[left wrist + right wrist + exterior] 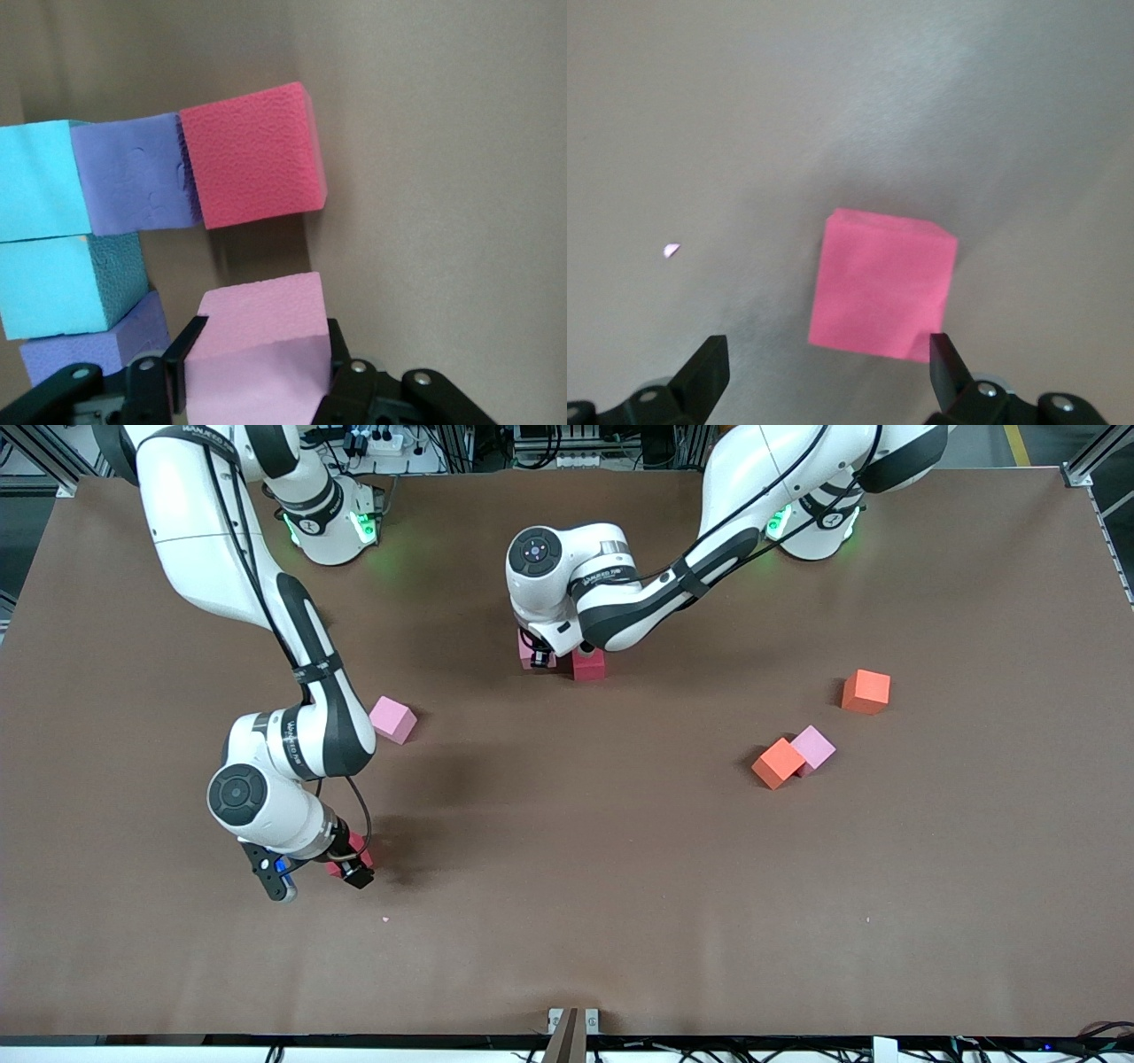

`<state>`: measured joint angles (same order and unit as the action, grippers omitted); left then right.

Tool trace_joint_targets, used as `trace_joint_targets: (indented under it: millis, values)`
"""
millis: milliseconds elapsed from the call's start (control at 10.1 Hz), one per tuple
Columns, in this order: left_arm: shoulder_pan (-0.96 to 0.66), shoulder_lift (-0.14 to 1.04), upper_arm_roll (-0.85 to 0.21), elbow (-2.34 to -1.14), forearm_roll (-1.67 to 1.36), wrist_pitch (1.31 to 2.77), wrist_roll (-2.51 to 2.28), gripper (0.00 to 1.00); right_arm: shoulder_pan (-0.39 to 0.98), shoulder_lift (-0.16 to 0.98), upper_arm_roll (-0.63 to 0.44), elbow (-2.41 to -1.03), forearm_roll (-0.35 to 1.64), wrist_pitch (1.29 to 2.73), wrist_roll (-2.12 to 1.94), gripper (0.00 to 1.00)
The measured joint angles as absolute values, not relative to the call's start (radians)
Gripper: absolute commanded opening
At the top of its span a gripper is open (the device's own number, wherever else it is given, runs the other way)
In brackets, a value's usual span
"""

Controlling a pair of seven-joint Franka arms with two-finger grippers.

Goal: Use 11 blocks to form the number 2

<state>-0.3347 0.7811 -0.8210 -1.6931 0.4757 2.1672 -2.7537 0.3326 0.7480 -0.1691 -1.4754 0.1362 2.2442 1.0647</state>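
Left tool (257, 376) clamps a pale pink foam cube (257, 345) beside the red foam cube (252, 155); lower it square. Right tool (824, 367) hangs open over a hot-pink foam cube (881, 283).

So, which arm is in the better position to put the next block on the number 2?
The left. Its end effector is shut on a pink block right beside the partly built number 2. The right end effector is open over another pink block at the right arm's end of the table, holding nothing.
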Motion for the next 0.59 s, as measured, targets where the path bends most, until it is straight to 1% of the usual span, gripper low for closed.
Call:
trace_joint_targets:
  millis: [297,594]
  values:
    - [-0.334,0.781,-0.808,-1.726,0.487,2.191,-2.754,0.45,0.281,0.748,-0.179,-1.474,0.113,2.22,1.067,1.0]
    - [-0.332,0.782,-0.789,-1.747,0.511,2.215,-2.754,0.45,0.28,0.756,-0.176,-1.477,0.113,2.269,1.068,1.0]
